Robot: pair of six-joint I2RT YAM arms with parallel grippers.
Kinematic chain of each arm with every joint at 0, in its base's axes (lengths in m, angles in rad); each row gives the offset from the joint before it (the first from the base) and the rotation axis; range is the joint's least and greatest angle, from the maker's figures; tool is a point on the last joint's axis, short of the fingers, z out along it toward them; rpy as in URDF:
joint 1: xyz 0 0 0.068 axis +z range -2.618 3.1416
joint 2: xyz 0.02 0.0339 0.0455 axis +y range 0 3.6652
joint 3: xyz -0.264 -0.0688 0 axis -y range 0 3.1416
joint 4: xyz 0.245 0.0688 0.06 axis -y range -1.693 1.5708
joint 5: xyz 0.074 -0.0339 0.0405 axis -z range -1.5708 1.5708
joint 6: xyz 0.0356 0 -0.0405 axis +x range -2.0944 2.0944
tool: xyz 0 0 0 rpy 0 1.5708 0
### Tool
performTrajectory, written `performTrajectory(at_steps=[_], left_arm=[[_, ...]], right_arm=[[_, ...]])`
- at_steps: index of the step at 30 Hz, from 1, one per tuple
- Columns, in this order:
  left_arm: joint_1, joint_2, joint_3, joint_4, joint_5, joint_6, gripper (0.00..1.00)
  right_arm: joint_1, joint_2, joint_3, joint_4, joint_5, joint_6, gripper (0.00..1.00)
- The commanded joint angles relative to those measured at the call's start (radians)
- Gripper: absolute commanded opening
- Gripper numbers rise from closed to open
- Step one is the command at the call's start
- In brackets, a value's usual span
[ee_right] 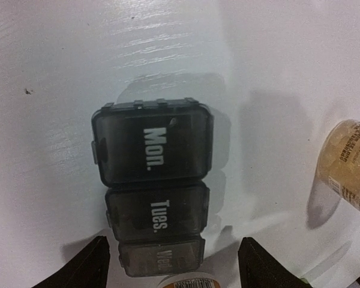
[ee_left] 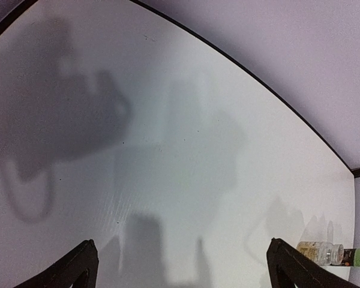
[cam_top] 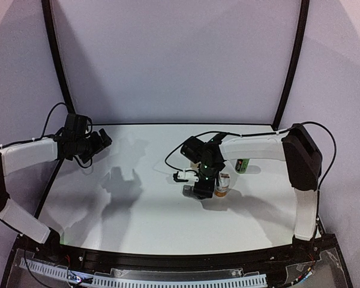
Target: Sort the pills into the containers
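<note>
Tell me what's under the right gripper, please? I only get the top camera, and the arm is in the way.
Observer: A dark grey see-through plastic strip of three joined square containers. Its lids say Mon., Tues., Wed.
Operator: Are the lids open?
Observer: No, all three look shut.
Operator: Is the gripper grabbing it?
Observer: Not yet. The right gripper is open, straddling the Wed end, with a gap on each side.

It looked like a robotics lab: a bare white tabletop (cam_top: 150,210), plain pale backdrop walls (cam_top: 174,60) on curved black frame poles (cam_top: 56,60), and two white-shelled robot arms (cam_top: 255,146).
</note>
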Motion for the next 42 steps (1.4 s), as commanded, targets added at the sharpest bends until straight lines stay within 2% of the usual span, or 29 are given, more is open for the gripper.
performTrajectory(at_steps=[1, 4, 11, 20, 32, 37, 42], left_arm=[[-0.003, -0.020, 0.002, -0.024, 0.002, -0.009, 1.00], [-0.003, -0.024, -0.003, -0.022, 0.000, -0.012, 1.00], [-0.003, -0.024, -0.002, -0.023, 0.003, -0.014, 1.00], [-0.003, -0.033, -0.005, -0.036, 0.007, -0.014, 1.00], [-0.023, -0.034, -0.024, -0.012, 0.052, -0.022, 1.00], [-0.047, 0.001, -0.009, 0.064, 0.216, -0.034, 1.00], [-0.105, 0.070, 0.058, 0.178, 0.500, -0.050, 1.00]], right_arm=[[0.010, 0.023, 0.014, -0.022, -0.017, -0.022, 0.73], [0.011, 0.026, 0.006, -0.002, -0.034, -0.028, 0.71], [0.011, 0.052, 0.011, -0.009, -0.071, -0.054, 0.59], [0.010, 0.064, 0.017, 0.010, -0.090, -0.055, 0.55], [0.010, 0.033, -0.004, 0.057, -0.087, -0.039, 0.36], [0.011, -0.028, -0.023, 0.119, -0.079, -0.030, 0.34], [0.011, -0.147, -0.073, 0.266, -0.073, -0.025, 0.33]])
